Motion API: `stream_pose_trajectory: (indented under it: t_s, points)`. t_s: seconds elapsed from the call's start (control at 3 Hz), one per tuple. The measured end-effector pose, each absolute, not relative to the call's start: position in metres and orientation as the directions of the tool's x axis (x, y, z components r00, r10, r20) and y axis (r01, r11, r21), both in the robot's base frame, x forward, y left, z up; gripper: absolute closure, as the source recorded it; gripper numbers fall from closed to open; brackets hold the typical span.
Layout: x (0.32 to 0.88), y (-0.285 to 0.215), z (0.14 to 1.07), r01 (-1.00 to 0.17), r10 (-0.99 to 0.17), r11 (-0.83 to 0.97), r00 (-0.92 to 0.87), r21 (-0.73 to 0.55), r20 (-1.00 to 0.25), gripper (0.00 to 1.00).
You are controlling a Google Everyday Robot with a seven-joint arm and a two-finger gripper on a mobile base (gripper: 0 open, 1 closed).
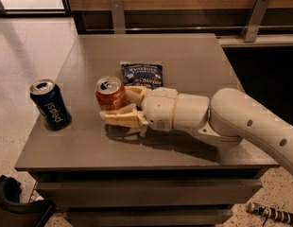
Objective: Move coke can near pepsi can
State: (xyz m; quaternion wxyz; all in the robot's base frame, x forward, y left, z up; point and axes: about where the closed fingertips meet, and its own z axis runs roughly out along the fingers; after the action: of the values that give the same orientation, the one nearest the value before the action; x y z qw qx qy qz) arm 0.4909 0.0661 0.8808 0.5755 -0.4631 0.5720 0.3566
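The coke can (109,93) is red-orange with a silver top. It stands upright between the cream fingers of my gripper (117,105), which is shut on it from the right. The white arm (241,122) reaches in from the right edge. The pepsi can (50,104) is dark blue with white lettering. It stands upright near the table's left edge, about a can's width left of the coke can.
A flat blue chip bag (142,74) lies on the grey table (184,56) just behind the gripper. A wooden wall with metal brackets runs along the back. A dark object (14,205) sits on the floor at lower left.
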Motion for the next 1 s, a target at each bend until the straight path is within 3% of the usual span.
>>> stream_pose_trajectory:
  t_s: [0.67,1.0]
  points:
    - [0.4896,0.0804,0.8712,-0.967,-0.054,0.244,0.065,-0.076,-0.996,1.0]
    - [0.489,0.0824,0.8696,-0.969,-0.046,0.237,0.058,-0.067,-0.997,0.92]
